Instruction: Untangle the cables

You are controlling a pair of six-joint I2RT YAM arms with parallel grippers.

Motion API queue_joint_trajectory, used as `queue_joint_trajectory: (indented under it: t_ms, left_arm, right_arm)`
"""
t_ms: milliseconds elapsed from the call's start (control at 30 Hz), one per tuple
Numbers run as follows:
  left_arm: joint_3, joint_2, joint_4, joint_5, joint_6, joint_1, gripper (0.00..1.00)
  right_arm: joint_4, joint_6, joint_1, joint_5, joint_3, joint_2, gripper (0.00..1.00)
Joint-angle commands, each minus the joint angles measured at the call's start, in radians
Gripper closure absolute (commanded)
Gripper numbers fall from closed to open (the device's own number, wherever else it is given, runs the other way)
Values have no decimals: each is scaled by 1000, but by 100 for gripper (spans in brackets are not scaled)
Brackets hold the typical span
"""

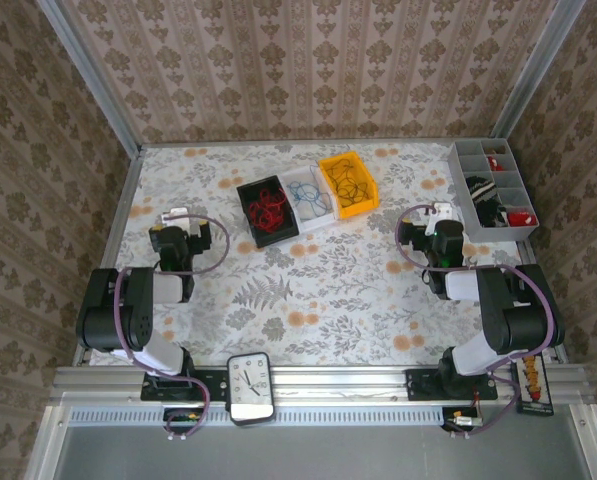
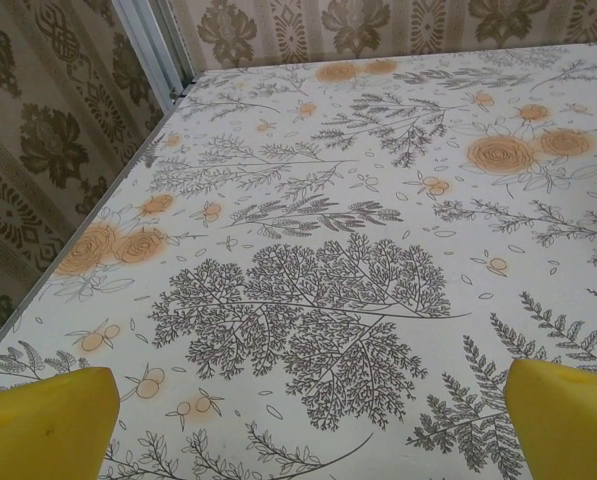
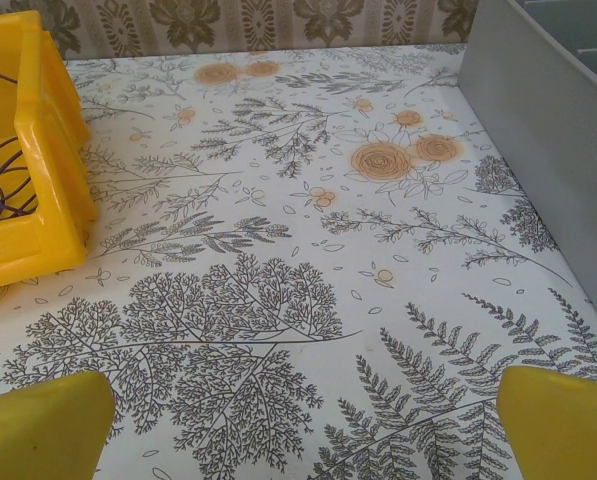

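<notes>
Cables (image 1: 311, 193) lie in three bins set in a row at the upper middle of the top view: red cables (image 1: 266, 208) in the black bin (image 1: 268, 238), blue cables (image 1: 308, 190) in the white bin (image 1: 318, 222), and dark cables (image 1: 346, 180) in the yellow bin (image 1: 363, 207). A grey divided tray (image 1: 458, 185) stands at the upper right. The left fingers (image 2: 48, 425) are spread wide above the bare flowered counter (image 2: 318, 250), well apart from the bins. The right fingers (image 3: 563, 420) are spread wide too and hold nothing. In the right wrist view, the yellow bin is at the upper left and the tray wall at the right edge.
</notes>
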Motion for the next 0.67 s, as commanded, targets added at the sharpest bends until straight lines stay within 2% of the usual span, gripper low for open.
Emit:
queue_joint_trajectory:
  t_ms: [0, 633]
  left_arm:
    - [-9, 4, 32, -10, 5, -4, 0]
    - [-9, 3, 31, -11, 7, -4, 0]
  right_arm:
    - [32, -15, 8, -18, -1, 1, 0]
    - [30, -11, 2, -32, -1, -2, 0]
